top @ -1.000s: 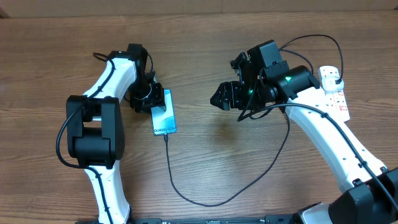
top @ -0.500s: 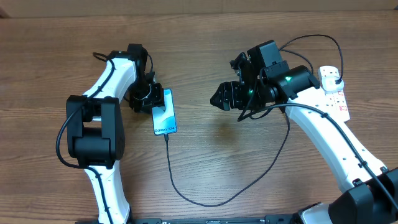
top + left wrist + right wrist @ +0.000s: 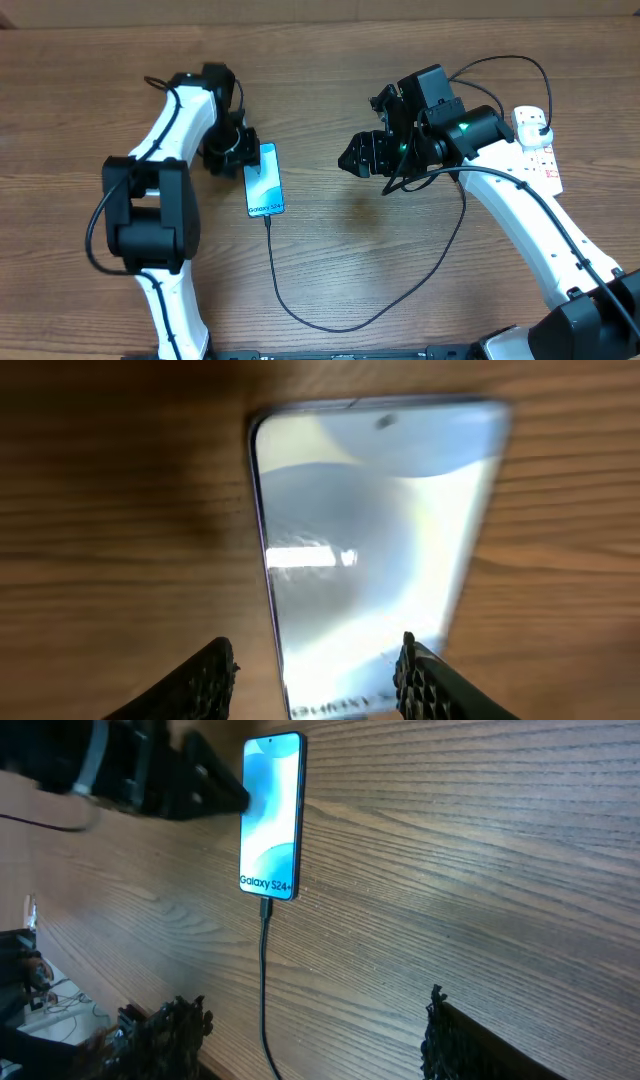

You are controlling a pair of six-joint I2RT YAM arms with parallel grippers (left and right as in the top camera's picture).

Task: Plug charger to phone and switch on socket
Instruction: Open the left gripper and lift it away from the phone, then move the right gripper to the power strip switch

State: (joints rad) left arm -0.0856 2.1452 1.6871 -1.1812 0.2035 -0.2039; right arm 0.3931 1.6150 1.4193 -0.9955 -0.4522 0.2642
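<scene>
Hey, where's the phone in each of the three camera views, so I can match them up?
Overhead: the phone lies left of centre.
Left wrist: the phone fills the middle, blurred.
Right wrist: the phone sits upper left, small.
Shared landmark: the dark lettering at one end of its screen, cut off by the bottom edge in the left wrist view.

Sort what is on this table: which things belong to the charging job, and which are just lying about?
Job in hand:
- phone
- charger, its tip at the phone's lower edge
- socket, at the right edge

Lying about:
- no other loose thing in view; only the wooden table itself
</scene>
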